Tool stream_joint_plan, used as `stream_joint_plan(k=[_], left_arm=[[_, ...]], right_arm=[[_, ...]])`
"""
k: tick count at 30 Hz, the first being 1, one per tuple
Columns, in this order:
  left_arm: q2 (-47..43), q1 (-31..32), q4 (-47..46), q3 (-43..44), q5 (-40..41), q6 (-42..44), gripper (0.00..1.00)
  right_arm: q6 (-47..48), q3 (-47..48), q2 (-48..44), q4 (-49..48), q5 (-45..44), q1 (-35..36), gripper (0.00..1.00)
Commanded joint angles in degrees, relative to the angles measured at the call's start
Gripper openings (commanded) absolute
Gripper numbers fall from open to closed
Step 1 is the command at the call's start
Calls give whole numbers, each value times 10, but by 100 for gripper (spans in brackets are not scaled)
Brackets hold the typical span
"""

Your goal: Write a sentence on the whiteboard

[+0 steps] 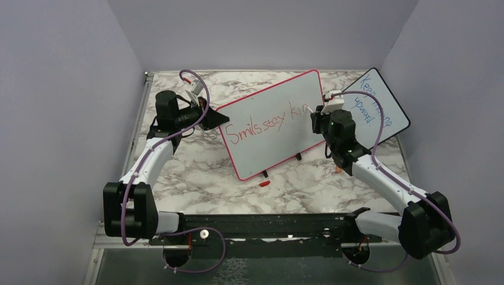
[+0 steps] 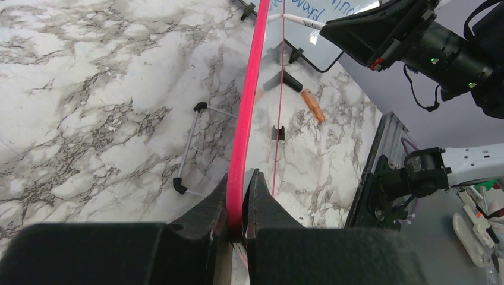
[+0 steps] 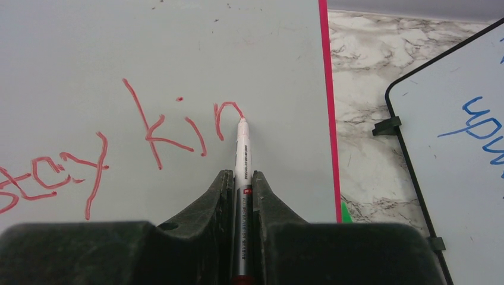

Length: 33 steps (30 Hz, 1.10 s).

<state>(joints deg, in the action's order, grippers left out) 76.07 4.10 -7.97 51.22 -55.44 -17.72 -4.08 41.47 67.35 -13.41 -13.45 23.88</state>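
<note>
Overhead view: the whiteboard [image 1: 270, 148] sits askew at the centre of the marbled desk [image 1: 190, 178]. The left pincer [image 1: 215, 119] is clamped on the board's pink frame at its 9 o'clock edge. At the 3 o'clock edge, the right pincer [image 3: 242, 178] is closed on a white marker [image 3: 241, 145], whose tip meets the board at the final stroke of the sentence [image 1: 261, 126], reading "Smils stay kin". A black-framed board [image 1: 380, 107] with blue writing lies at 2 o'clock.
</note>
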Motion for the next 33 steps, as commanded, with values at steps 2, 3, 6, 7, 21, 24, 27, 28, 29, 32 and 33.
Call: stream_joint_plan(k=[2,3,6,7,21,24,27,28,29,32,33], left_arm=[[25,8,51,-12,82,85,0],[25,8,51,-12,81,85,0],[25,8,51,-12,82,84,0],[25,8,51,-12,82,84,0],[22,8,52,-12,84,85,0],[21,8,52,-12,84,85,0],[22,8,52,-12,84,85,0],[22,8,52,-12,84,85,0],[22,8,52,-12,84,85,0],[22,8,52,-12,84,85,0],[22,8,52,-12,84,85,0]], right_arm=[[-18,-24,-16,25,3,-2,1],[-18,-28,-18,25,2,-2,1],[-19,-31,-18,24,0,-2,1],[-19,-30,-17,23,-2,-2,1],[8,6,-40,9,-30,-13,1],[10,8,-36,0,-26,-18,1],[9,10,-28,-8,-17,-28,1],[7,10,-26,-10,-13,-32,1],[7,10,-22,-14,-8,-35,1],[5,10,-14,-23,-2,-39,1],[4,12,-12,-24,2,-40,1]])
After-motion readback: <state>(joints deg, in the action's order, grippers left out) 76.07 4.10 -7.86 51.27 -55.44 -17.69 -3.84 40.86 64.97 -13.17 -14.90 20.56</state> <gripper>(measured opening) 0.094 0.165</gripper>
